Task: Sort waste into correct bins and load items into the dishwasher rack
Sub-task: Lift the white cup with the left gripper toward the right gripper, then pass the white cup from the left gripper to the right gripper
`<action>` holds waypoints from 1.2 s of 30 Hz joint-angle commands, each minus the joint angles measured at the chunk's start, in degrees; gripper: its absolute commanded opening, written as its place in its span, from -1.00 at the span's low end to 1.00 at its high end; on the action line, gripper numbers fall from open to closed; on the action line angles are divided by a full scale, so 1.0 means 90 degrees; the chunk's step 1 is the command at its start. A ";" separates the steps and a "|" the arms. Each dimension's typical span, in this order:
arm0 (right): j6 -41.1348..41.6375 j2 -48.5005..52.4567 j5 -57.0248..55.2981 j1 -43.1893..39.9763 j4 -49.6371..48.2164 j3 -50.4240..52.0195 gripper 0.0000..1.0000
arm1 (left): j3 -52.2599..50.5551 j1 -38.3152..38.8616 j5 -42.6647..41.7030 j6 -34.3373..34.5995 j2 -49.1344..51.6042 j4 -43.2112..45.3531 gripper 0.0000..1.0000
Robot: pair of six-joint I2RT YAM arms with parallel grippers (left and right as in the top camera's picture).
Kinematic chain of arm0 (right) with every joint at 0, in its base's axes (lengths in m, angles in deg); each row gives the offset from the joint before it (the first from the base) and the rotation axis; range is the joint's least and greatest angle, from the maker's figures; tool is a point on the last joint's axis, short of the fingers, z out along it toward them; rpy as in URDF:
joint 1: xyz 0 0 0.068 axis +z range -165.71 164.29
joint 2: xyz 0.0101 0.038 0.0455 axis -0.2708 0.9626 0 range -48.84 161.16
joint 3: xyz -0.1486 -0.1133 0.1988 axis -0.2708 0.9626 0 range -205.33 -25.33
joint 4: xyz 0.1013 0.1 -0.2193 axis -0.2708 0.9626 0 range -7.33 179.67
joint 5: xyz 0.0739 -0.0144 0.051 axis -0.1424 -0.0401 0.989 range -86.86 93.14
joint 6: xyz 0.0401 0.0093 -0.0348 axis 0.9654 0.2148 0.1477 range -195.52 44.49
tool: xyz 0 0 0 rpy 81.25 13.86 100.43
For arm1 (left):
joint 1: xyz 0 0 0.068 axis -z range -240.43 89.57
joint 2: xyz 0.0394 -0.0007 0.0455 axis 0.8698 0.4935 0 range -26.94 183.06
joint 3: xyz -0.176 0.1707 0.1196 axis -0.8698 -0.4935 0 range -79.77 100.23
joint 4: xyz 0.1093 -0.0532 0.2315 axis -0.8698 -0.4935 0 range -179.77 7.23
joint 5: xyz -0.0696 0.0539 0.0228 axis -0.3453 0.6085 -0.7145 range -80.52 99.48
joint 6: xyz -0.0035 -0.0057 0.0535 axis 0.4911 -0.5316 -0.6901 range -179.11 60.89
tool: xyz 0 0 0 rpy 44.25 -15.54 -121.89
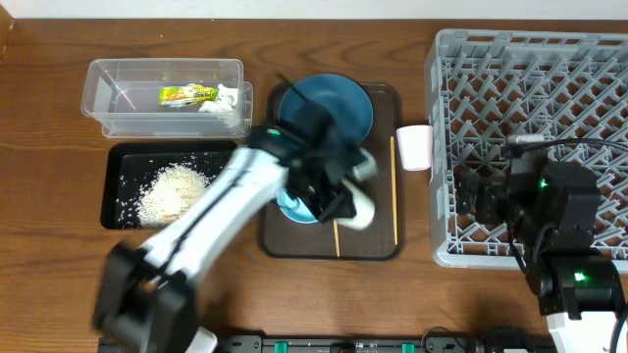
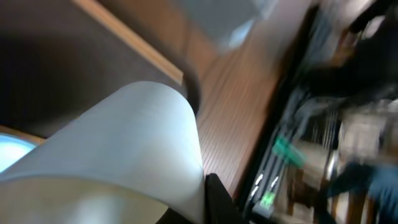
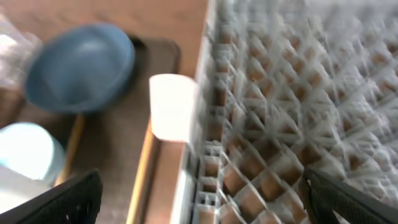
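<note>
The left arm reaches far-right across the brown tray, its end effector clamped on a pale cup. The right end effector hovers over the near part of the rack, fingers apart.

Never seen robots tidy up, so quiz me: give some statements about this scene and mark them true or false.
The snack wrapper lies in the clear tub. True.
The rice is in the grey rack. False: it lies in the black tray.
The blue dish sits in the rack. False: it is on the brown tray.
The left gripper holds the pale cup. True.
The right gripper is open. True.
</note>
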 commanded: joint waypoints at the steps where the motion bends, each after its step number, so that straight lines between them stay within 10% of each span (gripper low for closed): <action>1: -0.0228 0.0063 0.1387 -0.0068 -0.0296 -0.0114 0.99 | 0.0228 -0.0748 -0.1375 0.0612 -0.0644 0.0194 -0.88; 9: -0.0372 0.0835 0.5025 0.0141 -0.1256 -0.0114 0.95 | 0.0226 -0.2375 -0.4668 0.2659 -0.0760 0.1600 -0.88; 15: -0.0267 0.1479 0.6050 0.0549 -0.2380 -0.0114 0.66 | 0.0226 -0.2351 -0.4804 0.2861 -0.0753 0.1593 -0.88; 36: 0.0352 0.2254 0.5882 0.1462 -0.4886 -0.0114 0.82 | 0.0226 -0.1467 -0.4874 0.2883 -0.0753 0.1596 -0.88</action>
